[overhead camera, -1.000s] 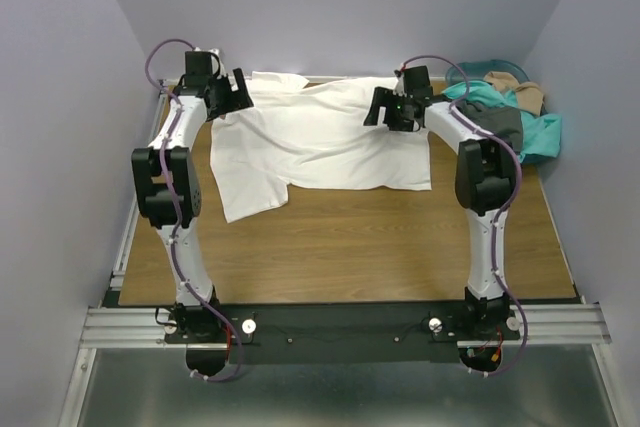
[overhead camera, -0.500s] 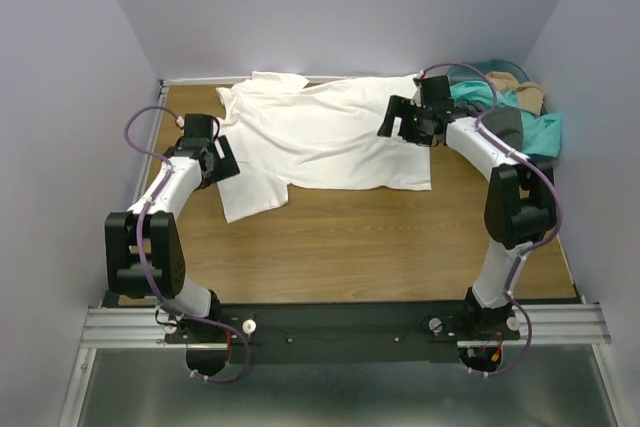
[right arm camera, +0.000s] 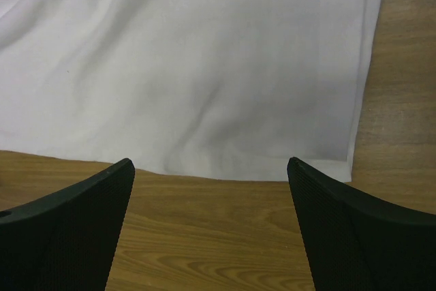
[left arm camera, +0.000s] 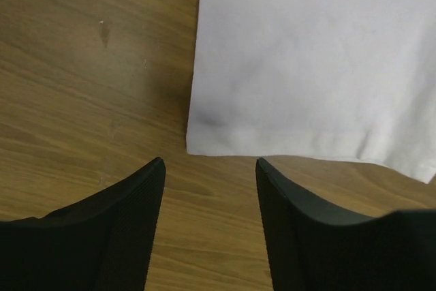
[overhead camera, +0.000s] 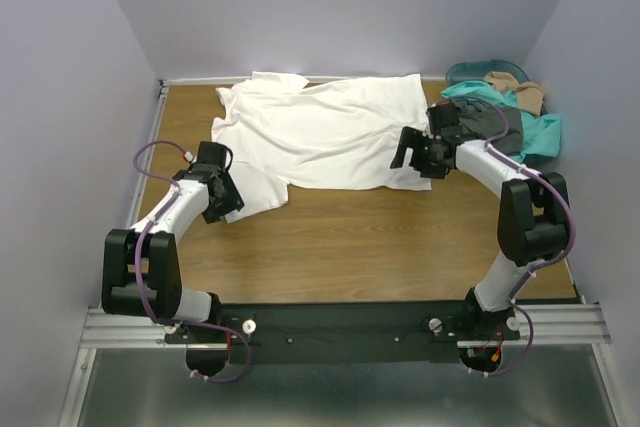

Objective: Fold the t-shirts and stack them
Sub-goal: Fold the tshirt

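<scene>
White shirt (overhead camera: 320,137) lies spread, a bit wrinkled, on the far half of the table (overhead camera: 350,247), long axis left to right, with one flap hanging toward the near-left. Other shirts are heaped at the far-right corner: teal (overhead camera: 535,132), dark grey (overhead camera: 490,122), tan (overhead camera: 520,92), partly in or over the basket (overhead camera: 480,69); can't tell how much is inside. Left gripper (overhead camera: 218,194) is low at the near-left corner of that flap, jaws apart, nothing between them. In the left wrist view the flap's near edge runs across just ahead of the fingertips, its corner sits about between them, and bare wood shows below and to the left. Right gripper (overhead camera: 412,154) is at the shirt's near-right edge, jaws wide apart, holding nothing. In the right wrist view the near hem lies just ahead of both fingers, with the shirt's near-right corner close to the right finger. So the cloth is straight ahead of both tools, edge crosswise to the fingers. Left arm is nearer the flap corner, right arm nearer the right corner. Judgement: next move likely a short push forward and down to pinch the edge at both corners for a fold. Risk is grabbing a single layer or sliding under onto wood. No brand, label or print readable anywhere.
</scene>
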You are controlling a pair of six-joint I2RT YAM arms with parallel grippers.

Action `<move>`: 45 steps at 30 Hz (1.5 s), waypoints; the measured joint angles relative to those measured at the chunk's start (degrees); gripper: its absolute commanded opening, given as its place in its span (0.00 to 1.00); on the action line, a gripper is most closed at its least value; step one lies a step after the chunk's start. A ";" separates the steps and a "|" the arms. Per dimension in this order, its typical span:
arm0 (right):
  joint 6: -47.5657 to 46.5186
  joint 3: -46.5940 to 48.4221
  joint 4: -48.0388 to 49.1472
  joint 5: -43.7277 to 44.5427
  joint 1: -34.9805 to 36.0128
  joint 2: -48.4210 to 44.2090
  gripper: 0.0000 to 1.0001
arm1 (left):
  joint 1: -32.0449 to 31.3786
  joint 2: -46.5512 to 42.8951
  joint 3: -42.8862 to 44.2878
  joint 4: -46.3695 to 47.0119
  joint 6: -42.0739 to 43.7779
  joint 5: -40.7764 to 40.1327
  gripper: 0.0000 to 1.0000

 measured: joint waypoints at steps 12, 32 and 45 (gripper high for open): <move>0.17 -3.02 -0.17 0.31 -0.17 -2.03 0.99 | -0.02 2.49 -2.67 2.75 -3.04 1.09 0.43; 0.24 -3.15 -0.17 0.55 -1.14 -2.12 0.99 | 0.44 2.12 -2.71 3.96 -3.74 1.01 0.43; 0.24 -3.93 -0.15 0.55 -1.20 -2.12 0.99 | 0.92 1.90 -5.49 3.98 -4.02 0.76 0.43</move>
